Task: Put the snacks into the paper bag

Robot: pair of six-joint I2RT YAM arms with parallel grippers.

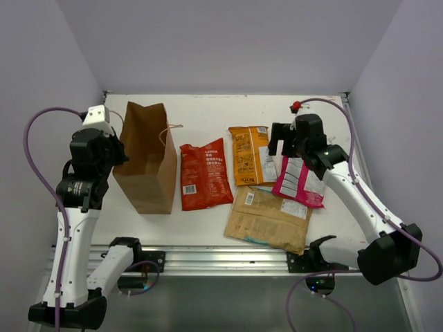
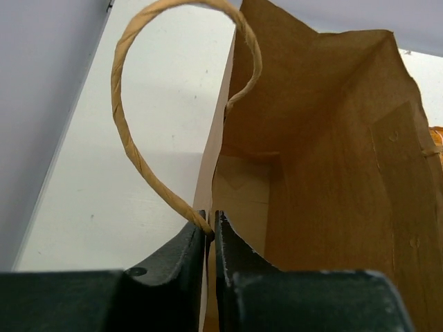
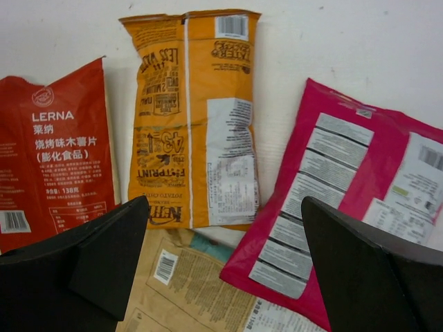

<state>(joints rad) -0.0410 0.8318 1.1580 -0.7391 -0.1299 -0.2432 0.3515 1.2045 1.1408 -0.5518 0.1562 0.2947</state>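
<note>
Now: all four snacks lie on the white table [image 1: 208, 111], and none is in the bag.
Paper bag: the brown paper bag [image 1: 145, 159] [image 2: 325, 173] is on the left side of the table, and its mouth is open.
Bag handle: a thin twine loop [image 2: 131, 145] curves up from the bag's edge.
Left gripper: the left gripper [image 1: 122, 156] [image 2: 211, 225] is pinched tight on the thin edge of the paper bag, right where the loop meets the paper.
Right gripper: the right gripper [image 1: 280, 144] [image 3: 223, 204] is spread wide over the snacks and has nothing in it.
Red packet: the red packet [image 1: 204, 174] [image 3: 55, 152] lies flat just to the right of the bag.
Orange packet: the orange packet [image 1: 249, 155] [image 3: 187, 117] lies next to the red one, and its near end rests on the tan packet.
Magenta packet: the magenta packet [image 1: 301, 181] [image 3: 346, 187] with white panels lies to the right of the orange one, and a corner of it rests on the tan packet.
Tan packet: the big tan packet [image 1: 266, 218] [image 3: 194, 283] lies closest to the arms, partly under the orange and magenta ones.
</note>
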